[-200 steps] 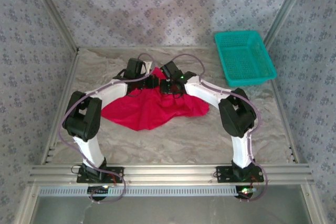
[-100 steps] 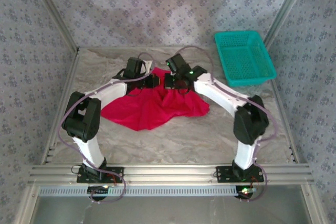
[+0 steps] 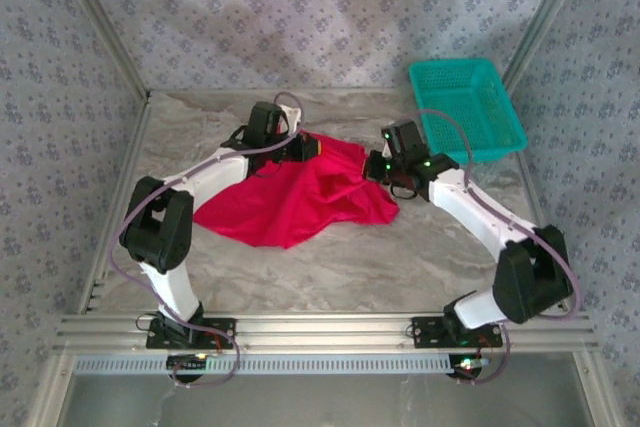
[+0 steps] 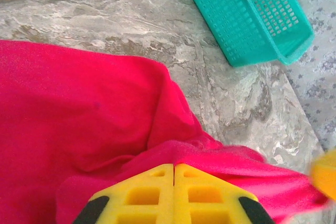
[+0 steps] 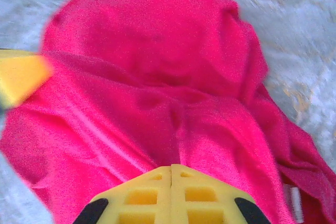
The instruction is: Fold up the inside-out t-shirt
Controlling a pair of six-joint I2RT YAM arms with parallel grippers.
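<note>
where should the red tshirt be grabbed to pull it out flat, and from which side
Probably its far edge, from above. There the t-shirt rises off the table as a ridge that jaws can close across; the near part lies crumpled and low. The left gripper and right gripper are shut on that edge, apart, cloth stretched between them.

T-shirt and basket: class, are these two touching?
Apart. The left wrist view shows bare table between the t-shirt and the basket.
</note>
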